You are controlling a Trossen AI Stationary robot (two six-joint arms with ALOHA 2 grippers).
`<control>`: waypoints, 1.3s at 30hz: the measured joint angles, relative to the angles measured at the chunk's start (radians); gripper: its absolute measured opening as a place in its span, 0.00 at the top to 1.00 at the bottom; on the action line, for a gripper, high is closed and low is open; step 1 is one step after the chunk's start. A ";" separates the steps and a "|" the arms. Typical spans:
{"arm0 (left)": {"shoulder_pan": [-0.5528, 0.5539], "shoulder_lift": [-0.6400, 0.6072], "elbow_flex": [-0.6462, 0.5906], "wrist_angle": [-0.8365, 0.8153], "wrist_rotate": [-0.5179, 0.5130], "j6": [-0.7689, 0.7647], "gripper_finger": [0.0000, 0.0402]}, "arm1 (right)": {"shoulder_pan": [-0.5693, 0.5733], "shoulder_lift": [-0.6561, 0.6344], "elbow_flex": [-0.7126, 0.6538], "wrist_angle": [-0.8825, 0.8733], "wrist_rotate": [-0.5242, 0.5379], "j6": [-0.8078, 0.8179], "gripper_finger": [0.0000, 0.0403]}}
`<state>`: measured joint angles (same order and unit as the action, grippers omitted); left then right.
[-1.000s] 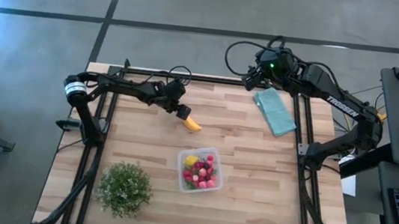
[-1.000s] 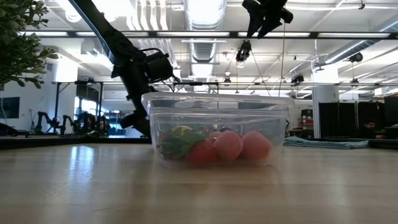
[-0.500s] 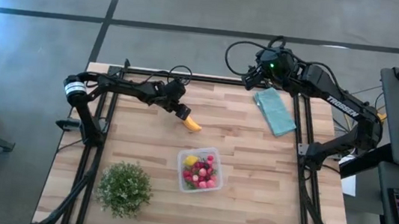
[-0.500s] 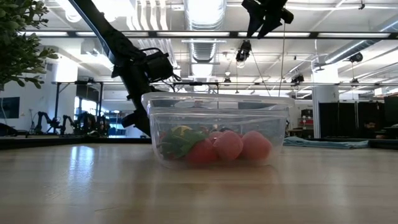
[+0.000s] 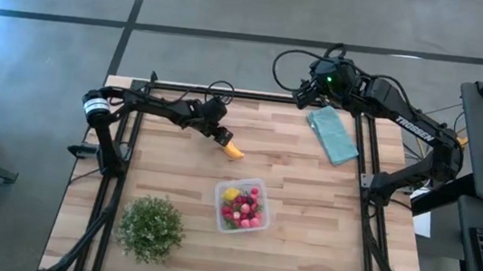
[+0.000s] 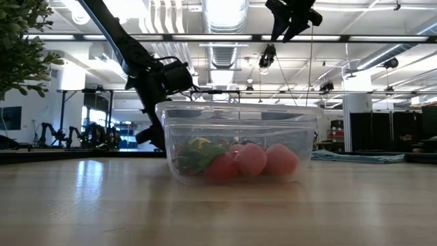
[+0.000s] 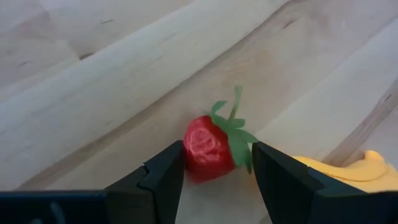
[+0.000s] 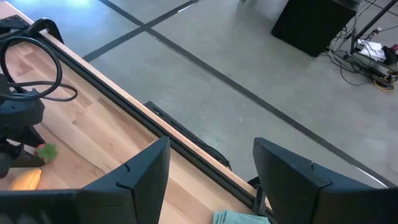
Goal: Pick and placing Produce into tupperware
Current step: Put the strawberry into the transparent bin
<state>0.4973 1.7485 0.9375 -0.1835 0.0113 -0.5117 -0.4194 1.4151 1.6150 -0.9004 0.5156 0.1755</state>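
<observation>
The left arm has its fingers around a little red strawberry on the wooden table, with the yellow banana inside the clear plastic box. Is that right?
Not quite. The yellow banana lies on the wooden table, outside the clear plastic box, beside the little red strawberry, as the high view shows. The left gripper fingers do straddle the strawberry.

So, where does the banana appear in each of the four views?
High view: the banana lies on the table, beside the left hand.
Low view: not visible.
Left wrist view: it shows at the picture's lower right, beside the strawberry.
Right wrist view: an orange blur at the lower left.
Shared landmark: the left hand, beside the banana.
</observation>
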 joint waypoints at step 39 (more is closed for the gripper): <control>-0.321 -0.319 0.006 0.060 0.142 0.238 0.69 | 0.004 0.000 -0.043 -0.068 -0.026 0.118 0.44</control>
<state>0.1763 1.4300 0.9432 -0.1234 0.1532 -0.2733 -0.4151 1.4151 1.5724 -0.9689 0.4898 0.2934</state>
